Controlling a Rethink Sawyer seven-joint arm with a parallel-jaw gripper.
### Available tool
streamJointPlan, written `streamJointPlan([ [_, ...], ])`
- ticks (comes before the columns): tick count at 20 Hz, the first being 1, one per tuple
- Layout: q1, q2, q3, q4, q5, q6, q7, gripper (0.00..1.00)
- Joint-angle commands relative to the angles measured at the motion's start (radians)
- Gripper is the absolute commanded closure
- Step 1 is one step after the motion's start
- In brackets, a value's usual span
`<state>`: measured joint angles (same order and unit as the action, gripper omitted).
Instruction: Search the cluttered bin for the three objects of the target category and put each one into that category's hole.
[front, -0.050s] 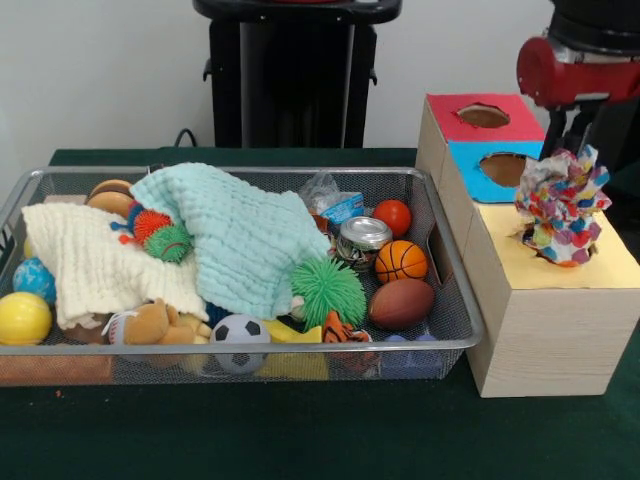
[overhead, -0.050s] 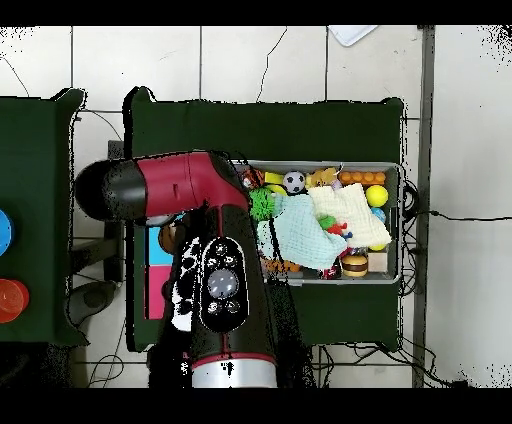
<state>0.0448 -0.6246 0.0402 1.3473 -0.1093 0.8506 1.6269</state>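
Wire bin (front, -0.050s: 452, 290) on a green table (front, -0.050s: 300, 440), holding: mint cloth (front, -0.050s: 245, 240) draped over the centre; cream cloth (front, -0.050s: 95, 265) to its left; orange and green spiky balls (front, -0.050s: 160, 233) lying between the two cloths; burger toy (front, -0.050s: 110, 195) at the back left corner; blue ball (front, -0.050s: 33, 280) and yellow ball (front, -0.050s: 22, 318) at the left wall; plush animal (front, -0.050s: 155, 322) and soccer ball (front, -0.050s: 240, 338) against the front wall; green spiky ball (front, -0.050s: 328, 290) at centre front; tiger toy (front, -0.050s: 340, 328) just in front of it; tin can (front, -0.050s: 362, 238) behind it; basketball (front, -0.050s: 401, 261), football (front, -0.050s: 401, 303) and red ball (front, -0.050s: 393, 216) at the right end. Wooden box (front, -0.050s: 545, 330) beside the bin on the right, with red (front, -0.050s: 480, 118), blue (front, -0.050s: 495, 170) and yellow (front, -0.050s: 590, 265) top sections; round holes visible in the red and blue sections. Multicoloured cloth (front, -0.050s: 562, 205), bunched, stands upright over the yellow section, its lower end at that section's hole. Arm (front, -0.050s: 575, 70) directly above the cloth; the gripper's fingers are visible above the bunched fabric, but their tips are hidden behind it, so whether its jaws are wide, narrow or clamping the cloth cannot be told. In the overhead view the arm (overhead, -0.050s: 200, 260) covers the box and the bin's near end.
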Motion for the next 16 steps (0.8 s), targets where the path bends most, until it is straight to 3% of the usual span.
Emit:
streamJointPlan([
  [1, -0.001, 0.168, -0.001, -0.053, 0.013, -0.089, 0.243, 1.00],
  [8, 0.009, 0.260, 0.002, -0.094, 0.022, -0.206, 0.255, 1.00],
  [12, 0.022, 0.367, -0.018, -0.159, 0.010, -0.302, 0.270, 1.00],
  [16, 0.011, 0.543, -0.017, -0.259, 0.079, -0.338, 0.317, 1.00],
])
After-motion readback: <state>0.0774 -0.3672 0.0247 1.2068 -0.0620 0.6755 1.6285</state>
